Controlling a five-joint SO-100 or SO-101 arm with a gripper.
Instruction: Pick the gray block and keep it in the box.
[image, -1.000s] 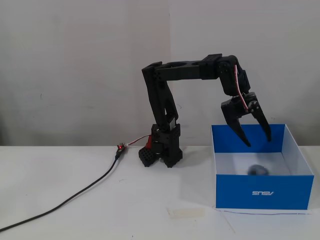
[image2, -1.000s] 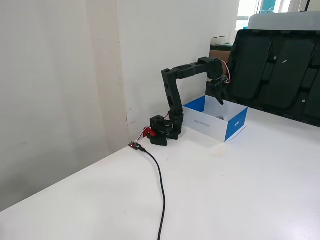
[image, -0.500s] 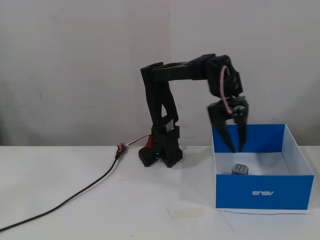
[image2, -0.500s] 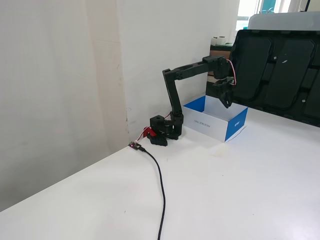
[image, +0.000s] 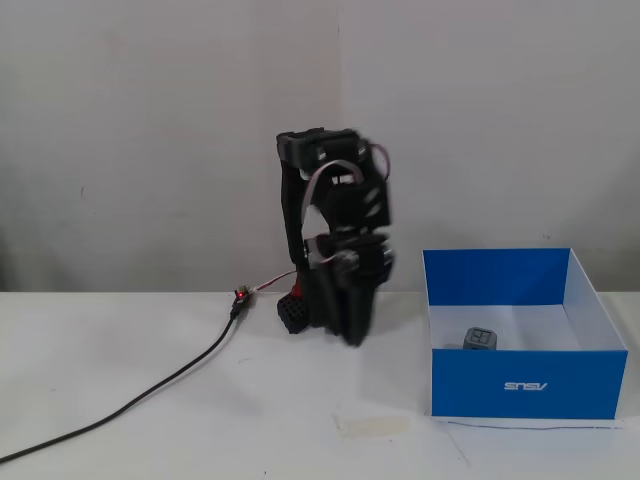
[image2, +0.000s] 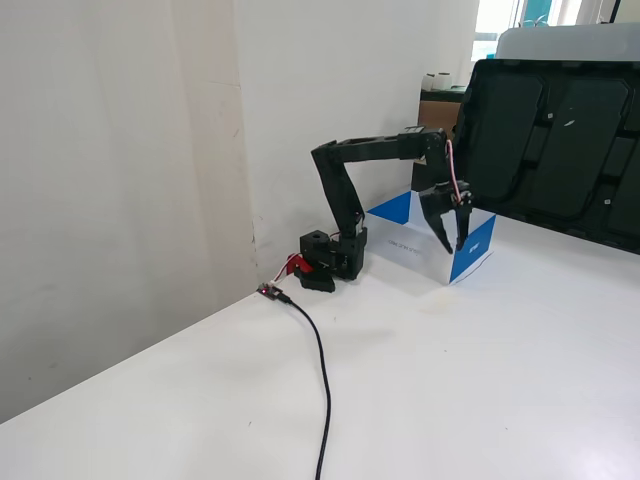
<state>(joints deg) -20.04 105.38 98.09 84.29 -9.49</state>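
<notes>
Two black fingers of the gripper (image2: 453, 237) point down and stand apart, holding nothing. It hangs over the white table (image2: 480, 380), just in front of the box (image: 524, 385). The gray block (image: 480, 339) sits inside the box on its white floor, near the front wall. One black cable (image: 150, 392) lies across the table.

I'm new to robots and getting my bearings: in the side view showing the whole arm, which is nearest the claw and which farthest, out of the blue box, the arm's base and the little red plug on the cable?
From the gripper:
1. The box, right behind it.
2. The arm's base, to its left.
3. The red plug, farther left on the table.
</notes>
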